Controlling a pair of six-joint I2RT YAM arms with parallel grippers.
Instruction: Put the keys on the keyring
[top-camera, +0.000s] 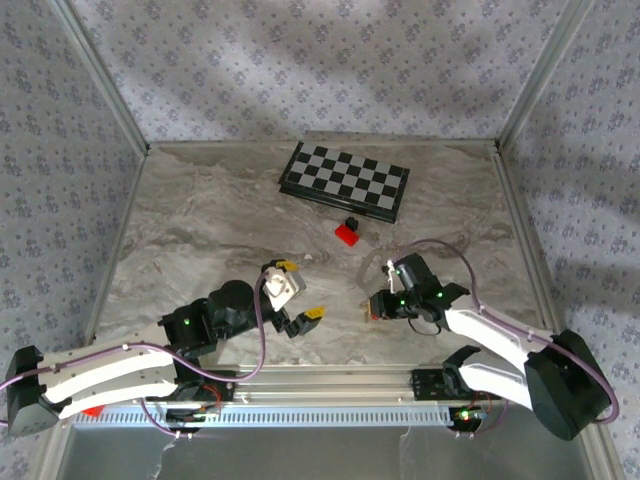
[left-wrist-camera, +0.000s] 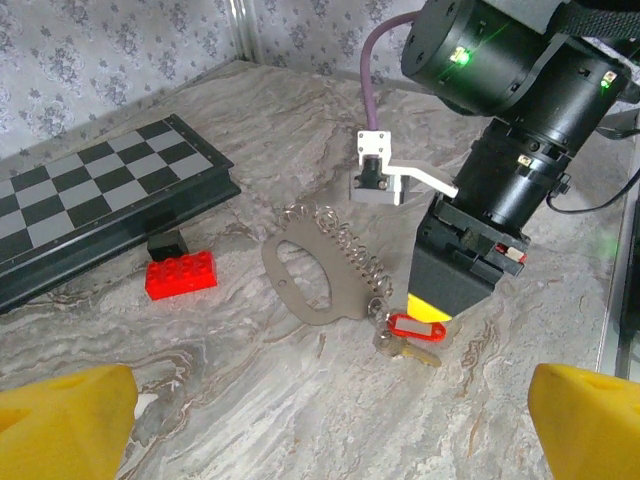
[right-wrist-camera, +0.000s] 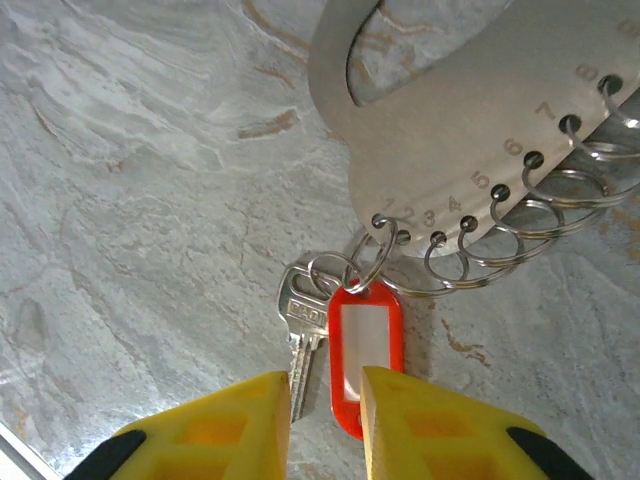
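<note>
A silver key (right-wrist-camera: 303, 320) and its red plastic tag (right-wrist-camera: 366, 350) hang on a small split ring hooked into the first hole of the keyring, a flat metal plate (right-wrist-camera: 470, 110) with numbered holes and several wire rings. All of it lies flat on the marble table. My right gripper (right-wrist-camera: 325, 400) hovers just over the key and tag, its yellow fingers a narrow gap apart and gripping nothing. From the left wrist view the same key (left-wrist-camera: 400, 347), tag (left-wrist-camera: 415, 327) and plate (left-wrist-camera: 340, 298) lie under the right gripper (left-wrist-camera: 435, 303). My left gripper (left-wrist-camera: 320, 440) is wide open and empty, well short of them.
A folded chessboard (top-camera: 345, 180) lies at the back of the table. A red block (top-camera: 347, 235) with a black piece (top-camera: 352, 222) sits in front of it. The right arm's body (left-wrist-camera: 520, 150) and purple cable loom over the plate. Metal frame rails edge the table.
</note>
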